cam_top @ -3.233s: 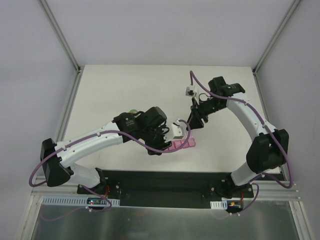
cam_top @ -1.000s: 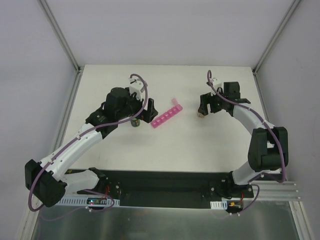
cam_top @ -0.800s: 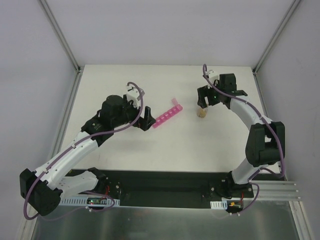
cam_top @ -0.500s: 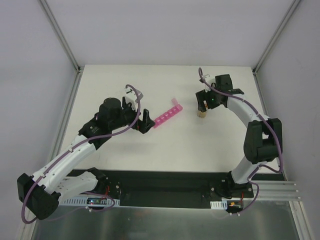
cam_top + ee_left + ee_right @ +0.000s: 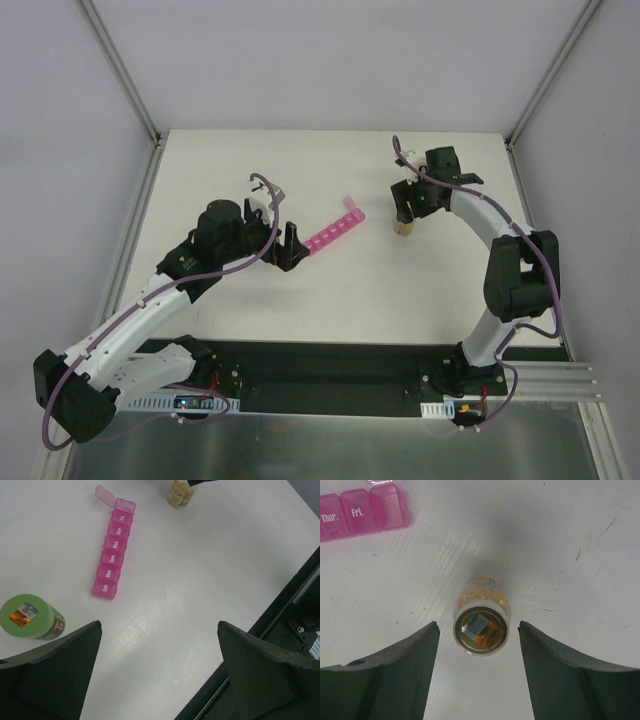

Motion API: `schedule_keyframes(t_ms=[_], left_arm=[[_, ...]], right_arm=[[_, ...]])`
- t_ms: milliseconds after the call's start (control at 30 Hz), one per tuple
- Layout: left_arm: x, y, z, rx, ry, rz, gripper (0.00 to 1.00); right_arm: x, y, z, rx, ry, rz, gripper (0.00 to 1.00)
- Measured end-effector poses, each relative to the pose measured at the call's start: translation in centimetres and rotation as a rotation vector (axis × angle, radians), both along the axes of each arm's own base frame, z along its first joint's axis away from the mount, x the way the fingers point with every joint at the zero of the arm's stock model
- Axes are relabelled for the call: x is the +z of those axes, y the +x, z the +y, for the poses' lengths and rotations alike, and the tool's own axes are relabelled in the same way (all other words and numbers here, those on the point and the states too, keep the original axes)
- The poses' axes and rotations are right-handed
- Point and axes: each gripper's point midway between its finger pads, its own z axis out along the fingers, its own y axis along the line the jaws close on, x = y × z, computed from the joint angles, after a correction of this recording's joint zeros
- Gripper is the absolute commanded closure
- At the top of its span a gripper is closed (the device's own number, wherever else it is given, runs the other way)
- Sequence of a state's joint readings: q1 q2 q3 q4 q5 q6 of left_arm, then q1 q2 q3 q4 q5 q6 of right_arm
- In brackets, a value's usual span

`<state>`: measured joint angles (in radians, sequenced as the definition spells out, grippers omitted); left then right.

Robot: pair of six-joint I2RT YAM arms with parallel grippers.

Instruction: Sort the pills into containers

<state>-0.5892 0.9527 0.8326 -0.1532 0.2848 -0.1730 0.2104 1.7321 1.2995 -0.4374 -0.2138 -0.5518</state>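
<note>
Nearest the arm bases, the left gripper [image 5: 159,630] hangs over the white table [image 5: 210,580] with its two dark fingers spread wide and nothing between them. Just beside it stands a squat green plastic bottle [image 5: 30,616] with an orange label on top. A little farther out lies the long bright-pink plastic pill organiser [image 5: 114,555], a row of small square day-marked compartments. The lid at its far end is flipped open and the others look shut. Farther again, well apart from that open end, stands the small clear plastic bottle [image 5: 481,627], upright, with the tiny amber pills [image 5: 482,596] packed inside it. The right gripper [image 5: 477,627] straddles the bottle from above, one finger on each side, with bare table showing in both gaps, so nothing is clamped yet. I judge the step in hand to be the grasp on that bottle. To do it well, the fingers should stay centred so both pads meet the round wall together. They should take it low on the body, not on the top rim. The squeeze should be gentle, because a light round bottle can easily tip or squirt out sideways.
</note>
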Motion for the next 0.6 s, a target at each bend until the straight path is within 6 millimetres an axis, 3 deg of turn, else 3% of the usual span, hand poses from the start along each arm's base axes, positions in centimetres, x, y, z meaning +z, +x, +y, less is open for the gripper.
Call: schedule_keyframes(t_ms=[267, 367, 500, 600], left_arm=[[-0.2, -0.2, -0.1, -0.006, -0.008, 0.008, 0.01], [0.0, -0.5, -0.4, -0.025, -0.019, 0.011, 0.01], [0.2, -0.9, -1.1, -0.068, -0.04, 0.004, 0.01], [0.1, -1.9, -2.8, -0.146, -0.049, -0.046, 0.01]], right_arm=[[0.1, 0.3, 0.1, 0.011, -0.006, -0.005, 0.73], [0.1, 0.3, 0.1, 0.013, -0.007, -0.005, 0.8], [0.5, -0.2, 0.2, 0.024, -0.002, -0.003, 0.81], [2.6, -1.6, 0.8, 0.064, 0.041, -0.011, 0.82]])
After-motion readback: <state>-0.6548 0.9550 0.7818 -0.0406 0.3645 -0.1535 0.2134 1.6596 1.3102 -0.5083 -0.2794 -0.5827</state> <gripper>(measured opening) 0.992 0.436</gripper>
